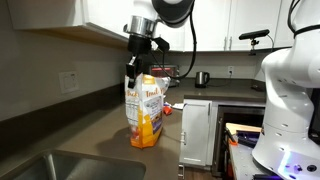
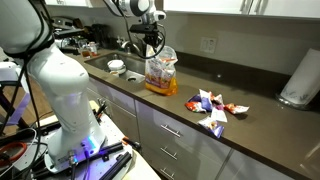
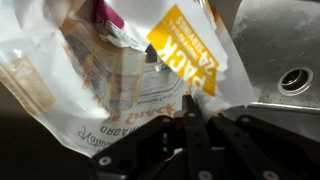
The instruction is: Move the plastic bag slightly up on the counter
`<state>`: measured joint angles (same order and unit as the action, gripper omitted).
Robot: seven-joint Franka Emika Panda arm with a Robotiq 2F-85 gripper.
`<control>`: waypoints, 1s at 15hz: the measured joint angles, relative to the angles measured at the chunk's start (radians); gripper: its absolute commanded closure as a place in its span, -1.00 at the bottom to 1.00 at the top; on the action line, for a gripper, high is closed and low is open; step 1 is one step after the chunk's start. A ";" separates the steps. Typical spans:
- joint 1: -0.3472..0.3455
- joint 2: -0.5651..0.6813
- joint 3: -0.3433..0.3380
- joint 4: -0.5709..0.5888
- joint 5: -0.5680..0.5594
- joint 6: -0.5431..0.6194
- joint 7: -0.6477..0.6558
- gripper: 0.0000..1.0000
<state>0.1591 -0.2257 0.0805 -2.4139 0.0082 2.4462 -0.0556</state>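
Gripper (image 1: pixel 134 72) comes down from above onto the top edge of the plastic bag (image 1: pixel 145 115). In the wrist view the jaws look closed to a narrow pinch on the crumpled white film at the bag's top. The contact itself is partly hidden, so this is a judgement.

The bag hangs straight below the jaws, upright with a slight lean. Its orange-yellow bottom is at or on the counter (image 1: pixel 100 135); I cannot tell if it is lifted clear.

A top grip makes sense. The pouch is tall and soft, and holding the upper seam lets it hang upright, so it can be slid or hopped along the counter without tipping.

Containers:
- **Bag:** the film is printed and partly see-through, and the top is crumpled under the jaws. Its contents are partly visible through the open top, and it holds its shape.
- **Sink (image 3: pixel 285 60):** it sits off to one side of the jaws, just beyond the bag, with the drain visible. The part of the basin that shows has white dishes in it.

In an exterior view, loose snack packets (image 2: pixel 212 105) lie on the counter on the far side of the bag from the sink, well apart from the jaws. The paper-towel roll (image 2: pixel 298 78) stands farther out that way.

Step in hand: bag gripped, shift along the counter not yet evident. Risk: the thin film could slip out of the pinch or the bag could swing.
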 measured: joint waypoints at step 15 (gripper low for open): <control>-0.019 -0.170 -0.002 0.142 -0.065 -0.483 -0.007 -1.00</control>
<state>0.1403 -0.3957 0.0786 -2.2723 -0.0567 1.9629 -0.0627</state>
